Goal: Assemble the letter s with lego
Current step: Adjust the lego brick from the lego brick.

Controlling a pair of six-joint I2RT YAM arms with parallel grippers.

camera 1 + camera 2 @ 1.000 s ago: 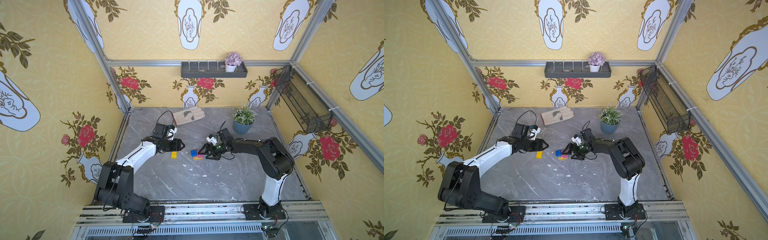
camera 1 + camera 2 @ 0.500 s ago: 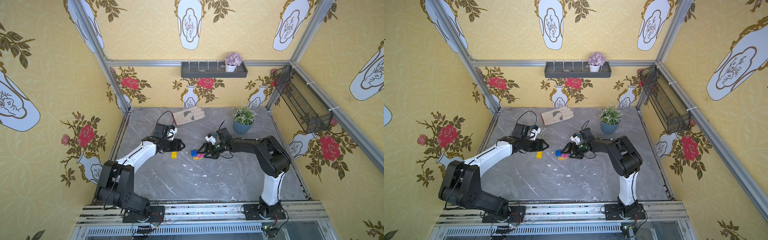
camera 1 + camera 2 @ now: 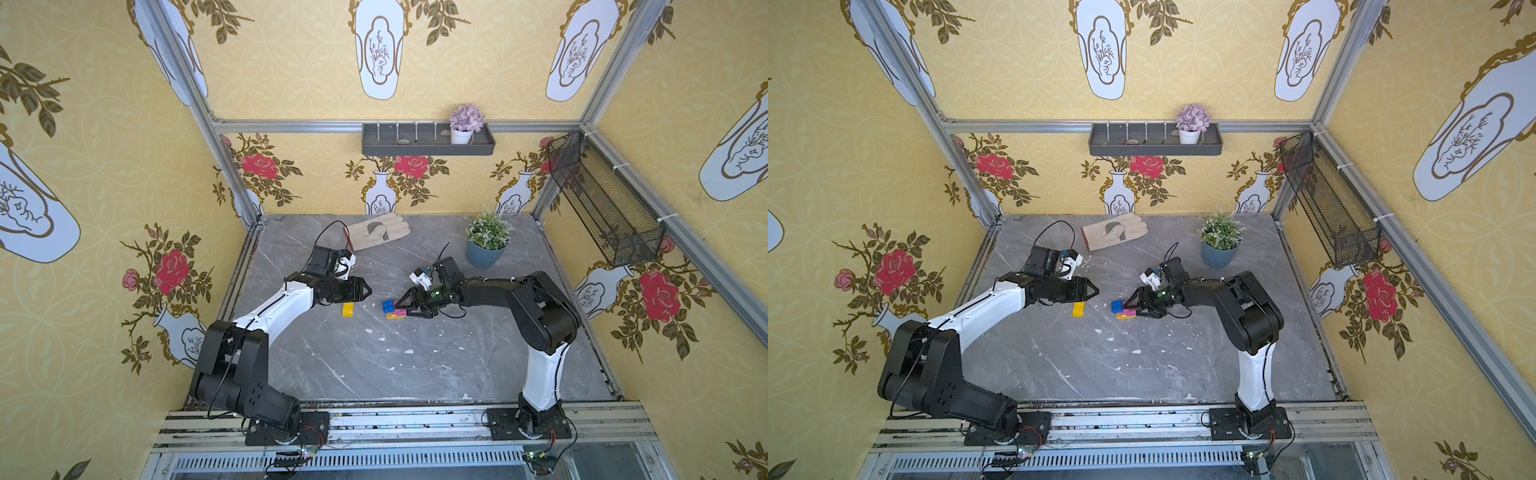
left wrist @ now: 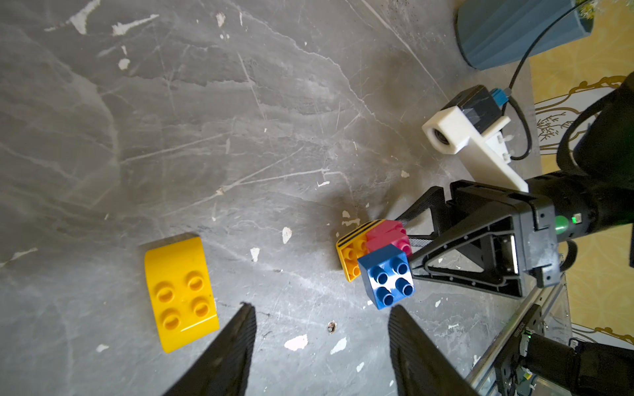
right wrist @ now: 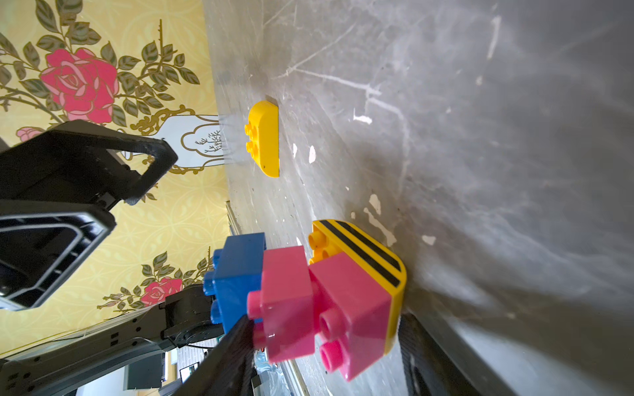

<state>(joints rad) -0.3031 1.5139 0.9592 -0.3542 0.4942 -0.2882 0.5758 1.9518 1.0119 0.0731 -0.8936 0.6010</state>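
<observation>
The lego cluster lies mid-table: a blue brick (image 3: 388, 306) (image 4: 387, 276), two pink bricks (image 4: 387, 236) (image 5: 308, 301) and a black-striped yellow brick (image 5: 363, 250) joined together. My right gripper (image 3: 401, 309) (image 5: 324, 319) reaches in from the right, its fingers pressed on both sides of the pink and striped yellow part, shut on the cluster. A loose yellow brick (image 3: 348, 309) (image 4: 180, 291) lies studs up, left of the cluster. My left gripper (image 3: 368, 289) (image 4: 321, 307) hovers open and empty above the bare table between that brick and the blue one.
A work glove (image 3: 378, 235) lies at the back. A potted plant (image 3: 486, 245) stands at the back right. A wire basket (image 3: 602, 203) hangs on the right wall and a shelf (image 3: 428, 141) on the back wall.
My right gripper has slid a little left onto the cluster and its jaws have closed round it. The left arm and the loose yellow brick have not moved.
</observation>
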